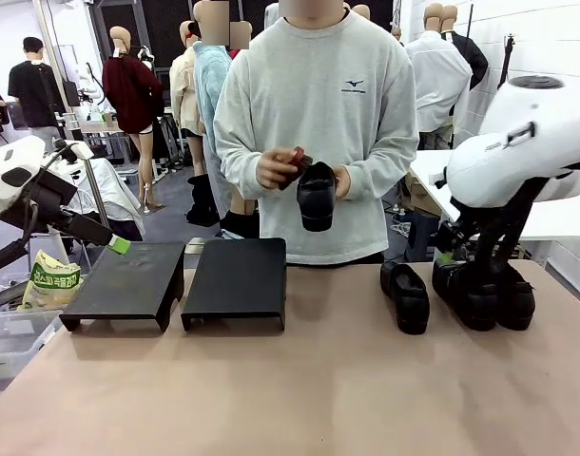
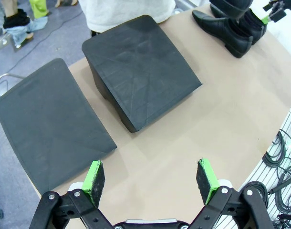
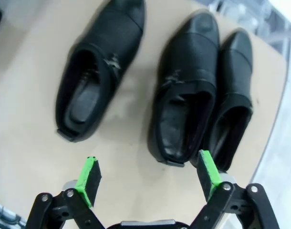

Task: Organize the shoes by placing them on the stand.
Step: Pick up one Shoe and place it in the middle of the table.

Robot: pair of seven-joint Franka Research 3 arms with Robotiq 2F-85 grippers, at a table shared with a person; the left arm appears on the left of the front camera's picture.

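Three black glossy shoes lie on the table at the right: one [image 1: 406, 296] apart to the left, and two [image 1: 466, 293] [image 1: 514, 296] side by side. The person's hands hold a fourth shoe [image 1: 316, 195] in front of the chest. Two black stands [image 1: 128, 280] [image 1: 238, 277] sit at the table's far left. My right gripper [image 1: 447, 255] hangs open just above the pair, near their heel ends [image 3: 188, 86] [image 3: 233, 95]; the single shoe [image 3: 98, 71] lies farther off. My left gripper [image 1: 117, 244] is open and holds nothing, poised above the table beside the stands [image 2: 45, 124] [image 2: 140, 78].
The person stands at the far edge behind the stands. A bin with a green bag [image 1: 50, 280] sits off the table's left edge. Cables [image 2: 284, 157] hang past the table's near edge. Bare tabletop [image 1: 299, 389] stretches across the front.
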